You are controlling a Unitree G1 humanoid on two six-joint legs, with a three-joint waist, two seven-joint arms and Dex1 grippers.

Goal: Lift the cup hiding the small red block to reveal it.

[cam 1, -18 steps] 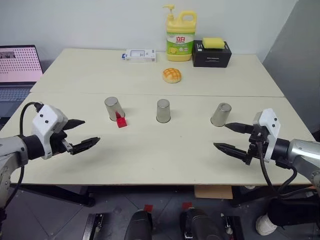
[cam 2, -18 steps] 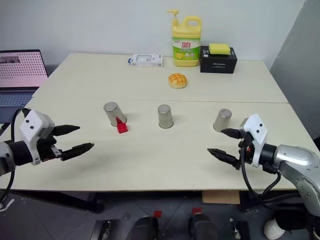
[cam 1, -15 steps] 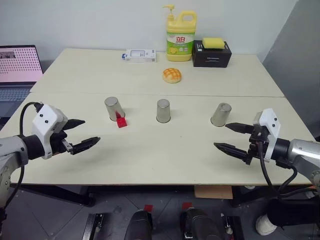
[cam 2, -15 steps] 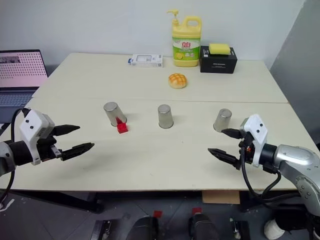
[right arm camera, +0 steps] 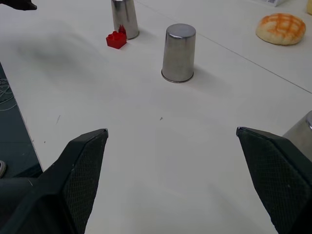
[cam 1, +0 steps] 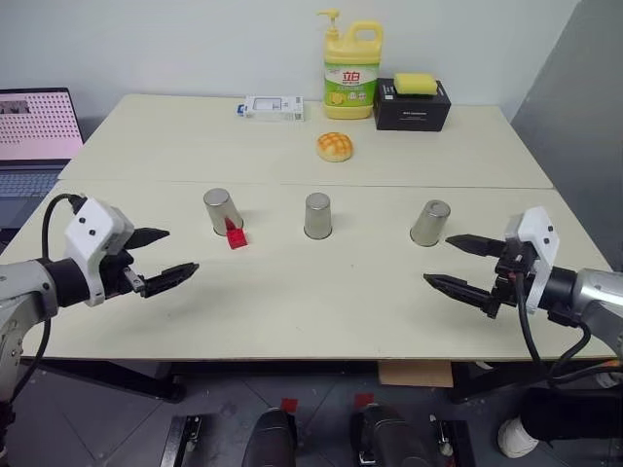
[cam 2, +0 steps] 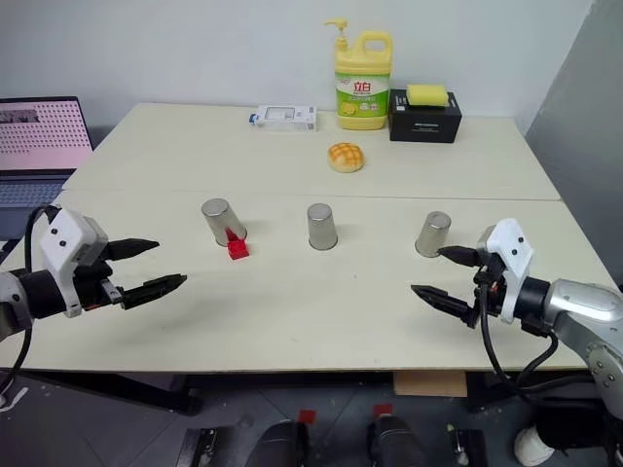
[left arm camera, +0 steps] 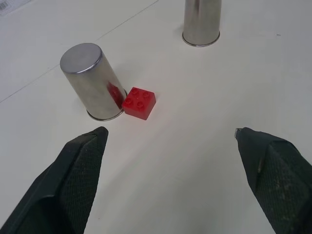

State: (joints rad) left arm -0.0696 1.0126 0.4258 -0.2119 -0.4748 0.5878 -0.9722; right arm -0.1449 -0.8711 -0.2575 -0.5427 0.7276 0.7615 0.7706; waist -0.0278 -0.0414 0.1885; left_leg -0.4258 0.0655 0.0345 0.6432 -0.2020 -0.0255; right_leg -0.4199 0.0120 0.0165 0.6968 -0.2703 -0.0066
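Three steel cups stand upside down in a row on the cream table: a left cup [cam 1: 222, 211], a middle cup [cam 1: 317, 215] and a right cup [cam 1: 429, 223]. The small red block [cam 1: 237, 237] lies uncovered on the table, against the near right side of the left cup's base [left arm camera: 139, 102]. My left gripper [cam 1: 182, 250] hovers open over the table, short of the left cup and to its left, nothing between its fingers. My right gripper [cam 1: 436, 259] hovers open just in front of the right cup, also holding nothing.
At the back stand a yellow dish-soap bottle [cam 1: 351, 68], a black box [cam 1: 412, 115] with a yellow sponge on it, a small white box [cam 1: 273, 106] and a round bun [cam 1: 334, 146]. A laptop [cam 1: 34, 131] sits off the table's left edge.
My right gripper has drifted slightly to the right, staying open. The left gripper, the cups and the red block are where they were.
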